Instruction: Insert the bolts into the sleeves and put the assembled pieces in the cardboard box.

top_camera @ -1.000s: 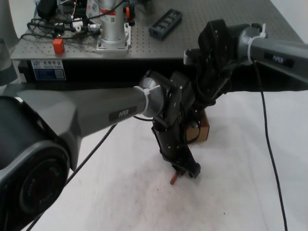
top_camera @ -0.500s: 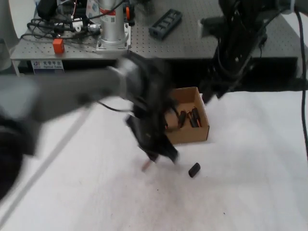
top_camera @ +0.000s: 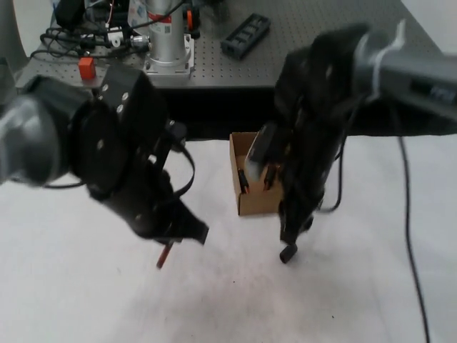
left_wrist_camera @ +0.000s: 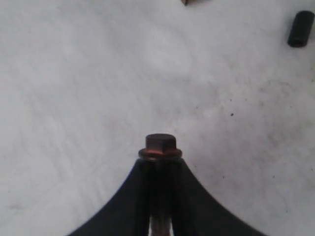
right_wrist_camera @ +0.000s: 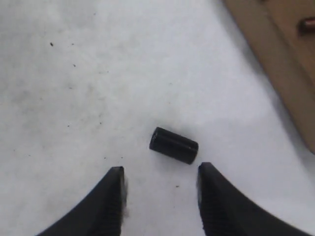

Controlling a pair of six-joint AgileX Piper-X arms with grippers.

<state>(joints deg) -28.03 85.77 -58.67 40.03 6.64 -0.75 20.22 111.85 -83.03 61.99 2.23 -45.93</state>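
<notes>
Plainly, the left claw [left_wrist_camera: 160, 161] was clamped on a bolt [left_wrist_camera: 160, 143]. Its two dark fingers were pressed against the shank from either side, and the hexagonal, reddish-brown head with its flange stood just clear of the fingertips. In the high view this arm was on the left side of the white surface [top_camera: 357, 293], and the bolt stuck out from the claw at a slant, tip downward, close to the surface; whether it touched could not be told.

The right claw [right_wrist_camera: 160, 171] was spread apart with nothing between its fingers. It hung over the short black sleeve [right_wrist_camera: 173, 145], which lay on its side on the surface just beyond the gap between the two fingertips, touching neither of them. In the high view the sleeve lay just beside the lower end of the right arm, near the front of the cardboard box [top_camera: 250, 204] but outside it. From the left wrist view the same sleeve was seen far off, well apart from the held bolt.

The cardboard box stood open on the surface between the two arms, toward the back, partly hidden by the right arm. A few dark pieces [top_camera: 245, 180] lay inside it, too small to make out in detail.

Behind the white surface ran a perforated metal board [top_camera: 300, 50] carrying a metal post [top_camera: 166, 36], a small orange block [top_camera: 86, 67], a black slotted tray [top_camera: 245, 33] and a tangle of cables [top_camera: 78, 36].
</notes>
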